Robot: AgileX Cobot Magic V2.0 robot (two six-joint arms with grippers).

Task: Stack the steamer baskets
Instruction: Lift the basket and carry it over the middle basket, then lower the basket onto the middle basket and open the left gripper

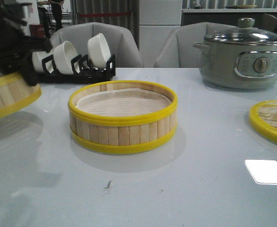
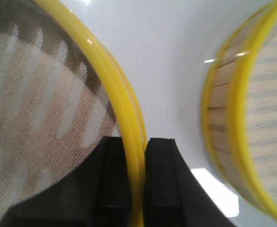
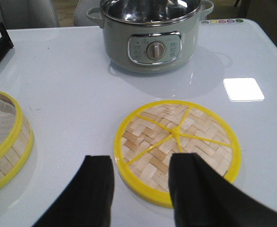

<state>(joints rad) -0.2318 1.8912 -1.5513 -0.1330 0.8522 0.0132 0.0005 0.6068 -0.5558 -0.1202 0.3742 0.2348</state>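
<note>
Front view, centre: one steamer basket is seen resting flat on the white table, white liner showing, nothing touching it.
Front view, left edge: a second steamer basket is held raised and tilted, part cut off by the frame, the dark left arm over it.
Front view, behind: a black rack of white bowls is set just beyond the resting basket; a grey-green pot stands far right, a woven lid lies at the right edge.
Left wrist view: the left gripper is pinched on the held basket's yellow rim, one finger inside, one outside; the other basket is seen apart across bare table.
Right wrist view: the right gripper is spread, nothing held, hanging above the near edge of the woven lid.
Right wrist view, around: the pot stands beyond the lid; the resting basket lies off to the side, well apart.
</note>
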